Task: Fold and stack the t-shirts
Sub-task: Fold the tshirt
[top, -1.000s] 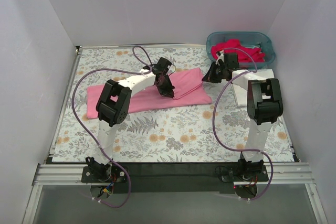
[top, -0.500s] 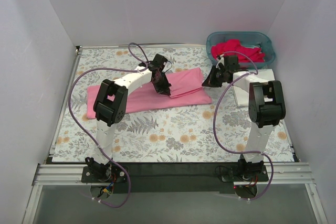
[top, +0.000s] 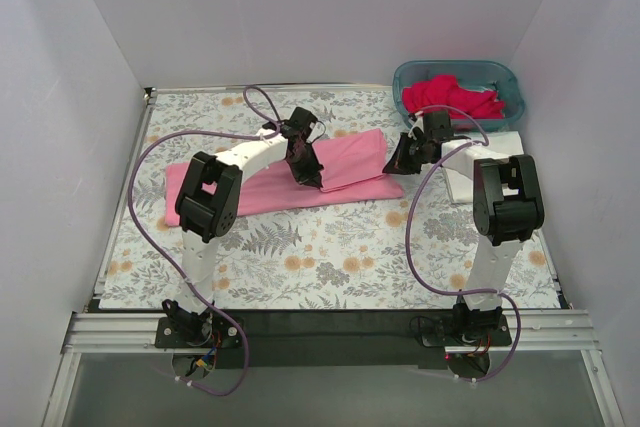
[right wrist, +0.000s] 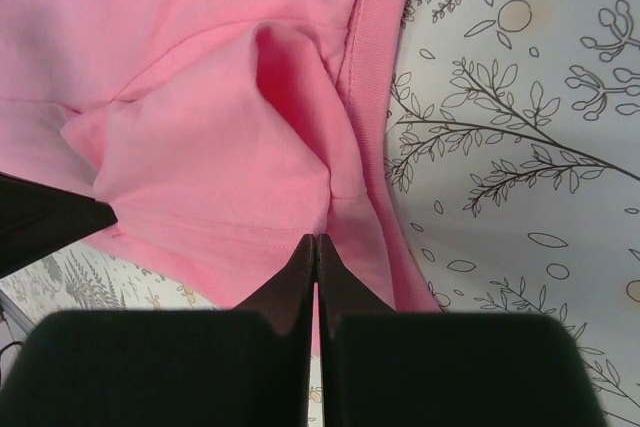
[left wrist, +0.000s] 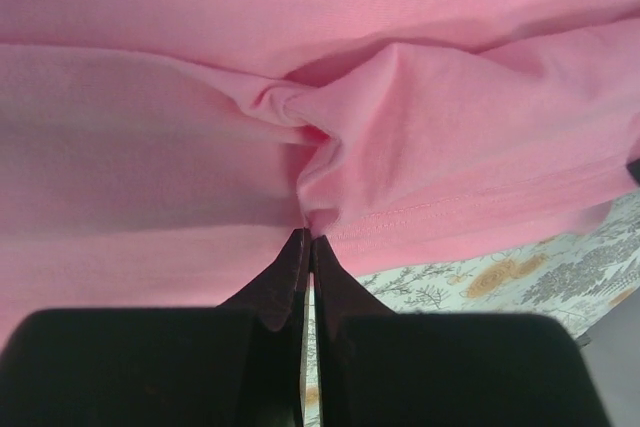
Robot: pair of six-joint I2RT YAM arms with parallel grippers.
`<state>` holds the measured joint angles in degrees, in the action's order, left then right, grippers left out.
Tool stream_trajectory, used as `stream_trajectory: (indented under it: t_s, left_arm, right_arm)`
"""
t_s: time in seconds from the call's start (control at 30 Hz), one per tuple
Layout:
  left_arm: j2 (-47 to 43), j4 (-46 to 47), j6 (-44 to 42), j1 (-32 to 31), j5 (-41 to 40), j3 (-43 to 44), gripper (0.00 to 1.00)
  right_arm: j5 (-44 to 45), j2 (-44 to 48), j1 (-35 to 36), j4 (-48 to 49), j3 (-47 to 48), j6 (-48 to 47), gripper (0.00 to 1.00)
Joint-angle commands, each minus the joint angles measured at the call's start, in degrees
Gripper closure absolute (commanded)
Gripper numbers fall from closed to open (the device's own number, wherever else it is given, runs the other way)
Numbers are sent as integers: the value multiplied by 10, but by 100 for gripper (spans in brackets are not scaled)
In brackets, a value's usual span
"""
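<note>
At the left gripper (left wrist: 305, 239) the jaws are clenched on a tuck of the light pink t-shirt (left wrist: 150, 147), with cloth rucked up to the tips just above a stitched hem. The right gripper (right wrist: 316, 240) is likewise pinched shut on a raised ridge of that shirt, close to its ribbed edge. Over the last second the left gripper has edged a little leftward across the shirt, while the right has shifted only slightly at the shirt's right end. With both ends of that flap now held, the fold has been carried over and looks ready to be let go. The shirt lies spread across the floral cloth (top: 300, 257). A white t-shirt (top: 452, 179) lies just beside the right arm, and deep pink-red t-shirts (top: 455, 95) wait in the basket. No brand, label or writing can be read anywhere.
</note>
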<state>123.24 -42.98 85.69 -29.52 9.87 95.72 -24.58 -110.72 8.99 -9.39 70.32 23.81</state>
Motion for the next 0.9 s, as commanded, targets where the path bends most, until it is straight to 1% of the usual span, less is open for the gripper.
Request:
stream_trajectory:
  t_s: [0.0, 0.03, 0.13, 0.23, 0.27, 0.3, 0.4, 0.47, 0.6, 0.63, 0.67, 0.73, 0.77, 0.8, 0.87]
  left_arm:
    - [-32, 3, -4, 2, -3, -25, 99]
    - [-30, 17, -5, 2, -7, -37, 98]
    - [-24, 22, -11, 3, -33, -42, 96]
    - [-33, 25, -15, 3, -39, -39, 84]
    - [-42, 26, -15, 3, -40, -39, 81]
    - [-48, 28, -15, 3, -41, -37, 73]
    - [-63, 26, -14, 3, -46, -22, 63]
    - [-70, 23, -16, 3, -46, -12, 61]
    - [-77, 26, -21, 2, -37, 18, 61]
    - [-76, 34, -23, 2, -31, 25, 63]
    - [-74, 40, -24, 2, -27, 27, 66]
    - [-68, 58, -23, 2, -9, 27, 68]
    - [-58, 63, -23, 2, -5, 27, 72]
    - [-53, 69, -23, 2, 0, 26, 73]
    - [-35, 82, -24, 2, -6, 25, 78]
  right_arm:
    - [8, 8, -1, -1, -6, -11, 99]
    - [10, 6, -1, -2, -7, -14, 99]
    - [17, 1, -1, -2, -7, -24, 98]
    - [16, 8, -1, -2, -5, -28, 94]
    - [17, 9, -1, -3, -2, -30, 91]
    - [16, 15, 0, -2, 2, -30, 89]
    - [7, 29, -1, -2, 18, -26, 82]
    - [-2, 35, 0, 0, 31, -22, 79]
    - [-40, 43, 2, 23, 53, -12, 77]
    - [-51, 42, 4, 33, 57, -5, 77]
    - [-76, 39, 7, 63, 58, 0, 76]
    - [-92, 28, 16, 86, 63, 16, 75]
    - [-103, 22, 21, 103, 73, 18, 75]
    - [-107, 7, 25, 112, 77, 19, 75]
    - [-119, -12, 34, 132, 86, 29, 74]
